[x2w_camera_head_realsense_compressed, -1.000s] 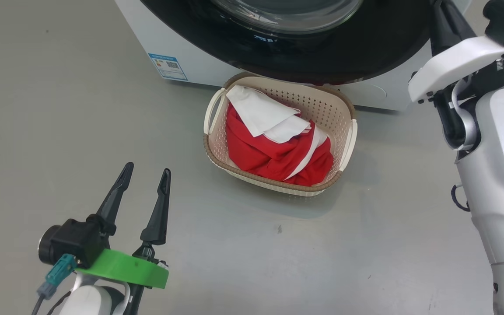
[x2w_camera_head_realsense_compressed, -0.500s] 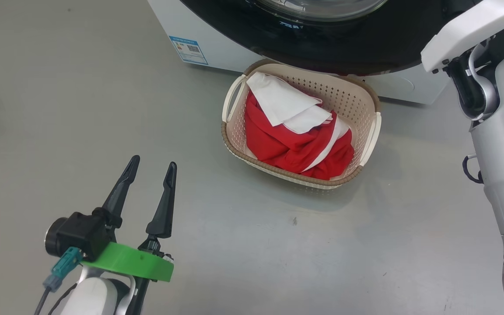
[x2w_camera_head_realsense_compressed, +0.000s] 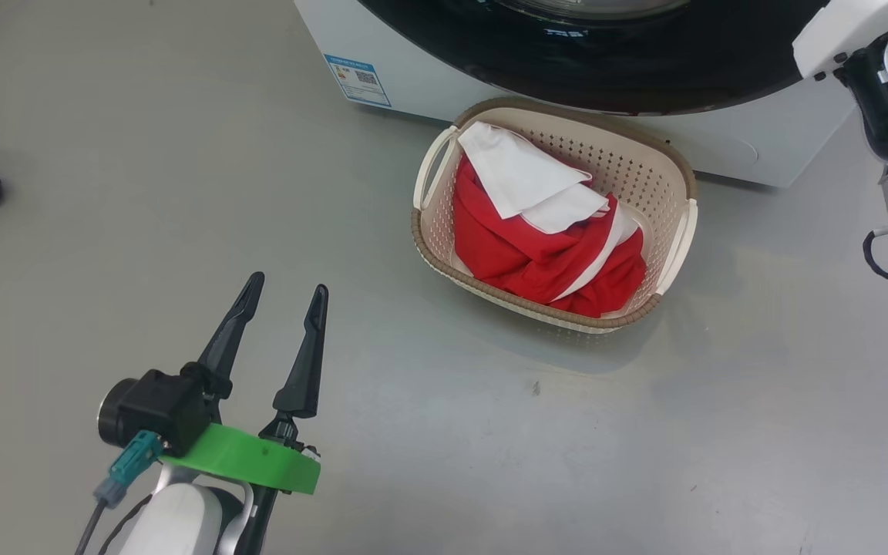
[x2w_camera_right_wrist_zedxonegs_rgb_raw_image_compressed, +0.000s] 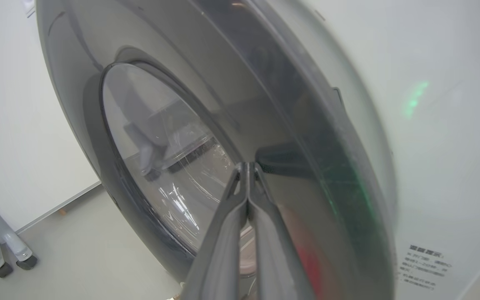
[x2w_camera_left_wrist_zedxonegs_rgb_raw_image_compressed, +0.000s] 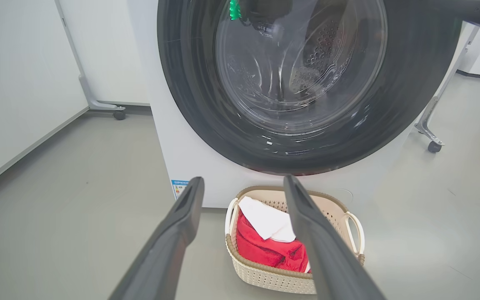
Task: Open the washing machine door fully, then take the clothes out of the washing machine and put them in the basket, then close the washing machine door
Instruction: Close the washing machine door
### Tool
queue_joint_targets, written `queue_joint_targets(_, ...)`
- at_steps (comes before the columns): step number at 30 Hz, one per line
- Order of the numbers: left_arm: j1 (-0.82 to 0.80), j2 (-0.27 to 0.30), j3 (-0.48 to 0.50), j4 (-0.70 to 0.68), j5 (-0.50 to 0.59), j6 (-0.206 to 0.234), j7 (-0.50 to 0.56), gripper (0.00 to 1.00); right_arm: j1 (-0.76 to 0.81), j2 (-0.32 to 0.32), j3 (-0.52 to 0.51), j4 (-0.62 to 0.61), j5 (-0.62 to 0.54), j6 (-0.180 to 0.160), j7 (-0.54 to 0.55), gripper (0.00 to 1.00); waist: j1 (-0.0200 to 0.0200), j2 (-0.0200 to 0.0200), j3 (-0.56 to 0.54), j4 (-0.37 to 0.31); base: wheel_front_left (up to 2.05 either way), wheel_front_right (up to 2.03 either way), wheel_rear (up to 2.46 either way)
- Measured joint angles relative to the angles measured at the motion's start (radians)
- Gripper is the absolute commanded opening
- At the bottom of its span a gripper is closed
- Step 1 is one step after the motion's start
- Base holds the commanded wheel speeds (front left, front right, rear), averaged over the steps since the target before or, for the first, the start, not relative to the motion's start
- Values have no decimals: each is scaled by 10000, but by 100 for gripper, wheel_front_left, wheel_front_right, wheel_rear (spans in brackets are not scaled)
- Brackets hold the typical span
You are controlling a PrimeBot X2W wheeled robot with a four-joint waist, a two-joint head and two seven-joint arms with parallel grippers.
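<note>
Left end effector (x2w_camera_head_realsense_compressed: 289,283) stays released, right end effector (x2w_camera_right_wrist_zedxonegs_rgb_raw_image_compressed: 247,166) clenched at the washing machine door (x2w_camera_left_wrist_zedxonegs_rgb_raw_image_compressed: 190,104).

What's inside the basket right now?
A red garment with a white stripe, and a white cloth lying on top. They cover the basket floor, so anything underneath is hidden.

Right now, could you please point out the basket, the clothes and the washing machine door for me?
basket (x2w_camera_head_realsense_compressed: 629,169), head view, perforated back wall.
clothes (x2w_camera_head_realsense_compressed: 513,247), head view, red fabric in the middle.
washing machine door (x2w_camera_left_wrist_zedxonegs_rgb_raw_image_compressed: 188,96), left wrist view, black ring beside the glass.
</note>
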Motion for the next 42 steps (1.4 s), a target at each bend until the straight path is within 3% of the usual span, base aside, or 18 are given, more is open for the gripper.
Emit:
queue_joint_targets(21, -38, -65, -48, 332, -2, -71, -100, 100, -942, -318, -502, 1390, 104, 2, -639, 0, 0, 0, 44, 425, 0, 0, 0)
queue_joint_targets(24, -43, -81, -56, 345, -2, -71, -100, 100, -980, -303, -587, 1544, 115, -165, -826, 0, 0, 0, 46, 450, 0, 0, 0)
queue_joint_targets(42, -93, -94, 171, 472, 113, -69, -188, 100, -1071, 81, -460, 2217, 383, -150, -1523, 0, 0, 0, -83, 234, 0, 0, 0)
